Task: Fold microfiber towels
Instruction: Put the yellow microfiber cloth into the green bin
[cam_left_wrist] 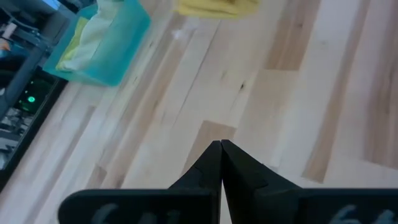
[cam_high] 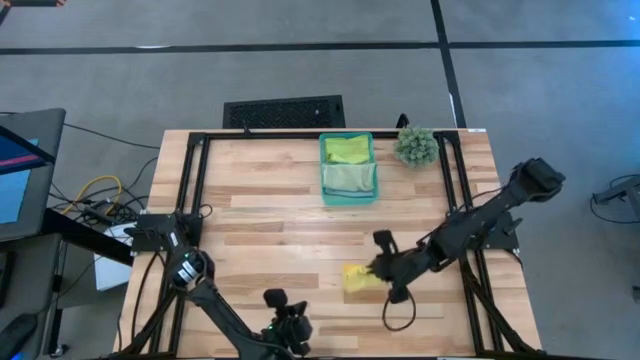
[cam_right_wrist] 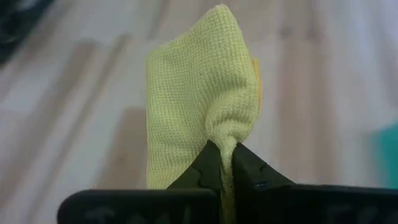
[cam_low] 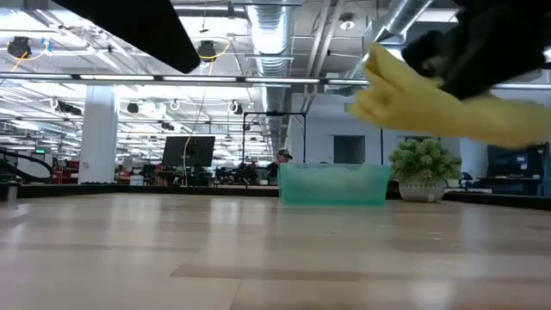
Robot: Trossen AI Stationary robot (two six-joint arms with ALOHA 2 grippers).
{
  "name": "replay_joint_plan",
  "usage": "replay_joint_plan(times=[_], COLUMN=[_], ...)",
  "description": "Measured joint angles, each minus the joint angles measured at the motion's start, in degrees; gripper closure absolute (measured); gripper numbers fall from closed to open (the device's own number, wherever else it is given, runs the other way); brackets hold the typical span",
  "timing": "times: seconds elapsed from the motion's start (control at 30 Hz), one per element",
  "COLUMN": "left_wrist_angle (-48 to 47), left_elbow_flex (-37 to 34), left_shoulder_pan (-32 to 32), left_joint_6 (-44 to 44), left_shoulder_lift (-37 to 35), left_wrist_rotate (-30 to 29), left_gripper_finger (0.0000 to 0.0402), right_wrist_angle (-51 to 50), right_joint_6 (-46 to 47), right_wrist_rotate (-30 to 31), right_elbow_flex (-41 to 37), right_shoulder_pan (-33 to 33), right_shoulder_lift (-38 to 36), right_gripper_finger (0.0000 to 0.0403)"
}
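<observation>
My right gripper [cam_high: 380, 268] is shut on the yellow towel [cam_high: 355, 278] over the table's near right part. In the low view the yellow towel [cam_low: 430, 103] is up off the table. My left gripper [cam_high: 287, 322] is shut and empty by the near edge, and its shut fingers show in its own wrist view [cam_left_wrist: 221, 155]. A lime green towel [cam_high: 347, 150] and a pale green towel [cam_high: 350, 180] lie in the teal bin [cam_high: 372, 190] at the far middle. The light blue towel is in the bin too, under the pale green one. My right gripper pinches a bunched part of the yellow towel [cam_right_wrist: 222, 138] between its two fingers [cam_right_wrist: 249, 171]. The fingers come from the table's right, slanting down. The cloth sticks out past the fingertips as a doubled flap [cam_right_wrist: 199, 81], lifted clear of the table.
A small spiky green plant [cam_high: 416, 146] stands right of the bin at the far edge. Black frame rails [cam_high: 190, 190] run along the table's left, right and far sides. Bare wood [cam_high: 270, 230] lies between the bin and my grippers.
</observation>
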Motion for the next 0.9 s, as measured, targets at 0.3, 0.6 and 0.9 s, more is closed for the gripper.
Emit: replay_joint_plan(times=[0.3,0.6,0.9], left_wrist_angle=[0.6,0.5,0.5], left_elbow_flex=[0.0,0.0,0.0], left_shoulder_pan=[1.8,2.1,2.4], left_joint_6=[1.0,1.1,2.7], left_shoulder_lift=[0.0,0.0,-0.1], left_wrist_rotate=[2.6,4.3,4.2], left_gripper_finger=[0.0401,0.0401,0.0401], right_wrist_angle=[-1.1,4.7,3.0], right_joint_6=[-15.5,-31.3,-33.3], right_wrist_rotate=[4.9,-13.7,-33.1], right_elbow_flex=[0.1,2.2,11.6], right_shoulder_pan=[-19.1,-52.7,-61.6], right_shoulder_lift=[-9.9,-4.8,11.1], right_gripper_finger=[0.0383,0.0379,0.0369])
